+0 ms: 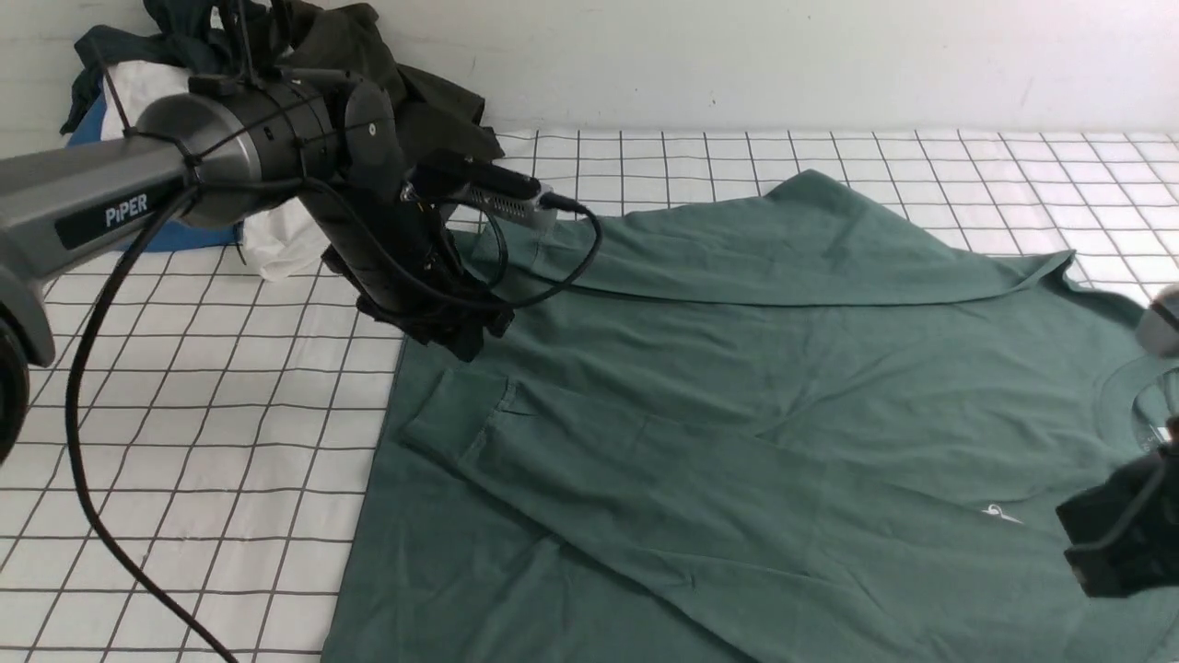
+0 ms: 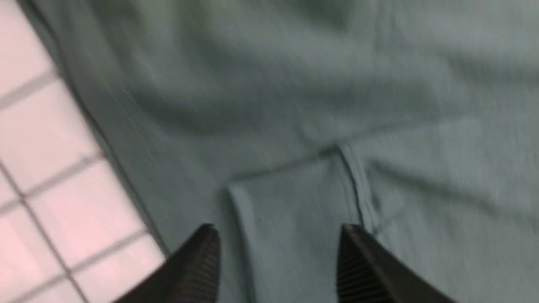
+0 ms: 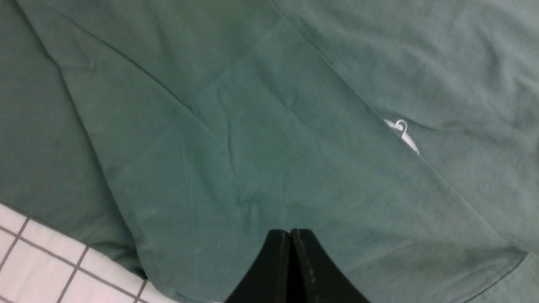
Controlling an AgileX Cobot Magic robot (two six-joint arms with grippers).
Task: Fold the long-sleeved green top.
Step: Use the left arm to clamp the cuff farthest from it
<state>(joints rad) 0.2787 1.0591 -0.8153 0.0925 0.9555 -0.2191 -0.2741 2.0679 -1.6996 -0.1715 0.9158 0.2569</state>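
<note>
A pile (image 1: pixel 368 64) of dark clothes sits at the table's far left corner, with a white cloth (image 1: pixel 276 241) and something blue (image 1: pixel 184 238) beside it. The left arm (image 1: pixel 92 198) (marked PIPER) reaches across in front of the pile and hides part of the top's far left edge. Its black cable (image 1: pixel 87 442) loops over the table.

The left gripper (image 2: pixel 280 229) is about half open above a cuff (image 2: pixel 290 202); contact cannot be told. The right gripper (image 3: pixel 290 233) is fully closed with nothing between its fingers, well above the cloth at the near right.

The top (image 1: pixel 737 387) lies spread over the table's middle and right, muted green and lightly creased. One sleeve (image 1: pixel 691 479) is folded across the body, the cuff pointing left. A small white mark (image 3: pixel 402 134) peeks out at the sleeve's edge, and the neck (image 1: pixel 1138 391) shows at the right (partly cut off).

The table (image 1: pixel 184 460) has a white cover with a dark grid. A plain white wall (image 1: pixel 829 55) stands behind it.
</note>
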